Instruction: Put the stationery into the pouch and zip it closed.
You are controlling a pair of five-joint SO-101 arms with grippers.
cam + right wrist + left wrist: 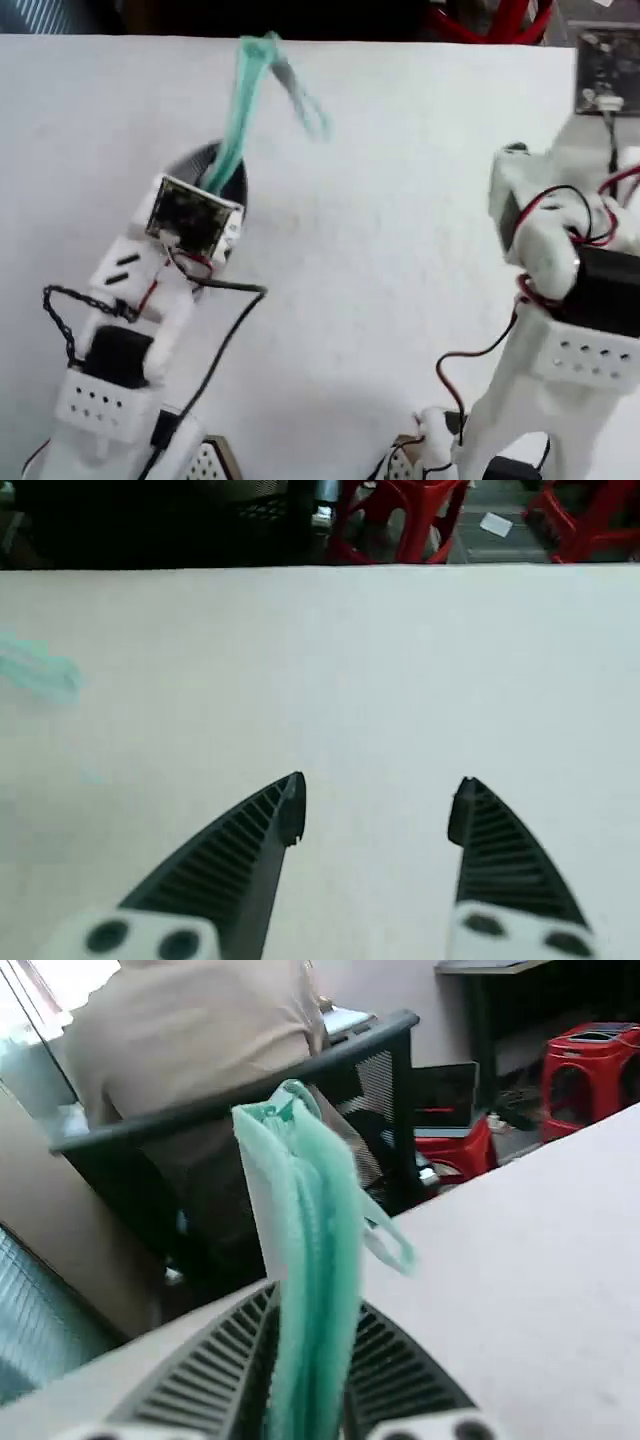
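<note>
left gripper (222, 176) is clamped on the green pouch (240, 105), in the upper left of the high view frame. the pouch stands up edge-on from the jaws, lifted off the white table (400, 210), with a thin loop (312, 118) hanging off its top end. in the left wrist view the pouch (305, 1250) sits pinched between the two ribbed fingers (215, 1380), zip edge facing the camera, loop (392, 1245) dangling to the side. cannot tell if the zip is shut or if stationery is inside.

right arm (560, 260) is at the right of the high view frame, well apart from the pouch. right gripper (380, 785) has its jaws spread and holds nothing, over bare table.

step, as a guess: pouch held up by one arm, either to steady it for zipping or to present it after filling. the next move likely calls for the right gripper to come across to the pouch top, find the zip pull and draw it along while the left holds firm. risk: floppy pouch twisting in the grip.
</note>
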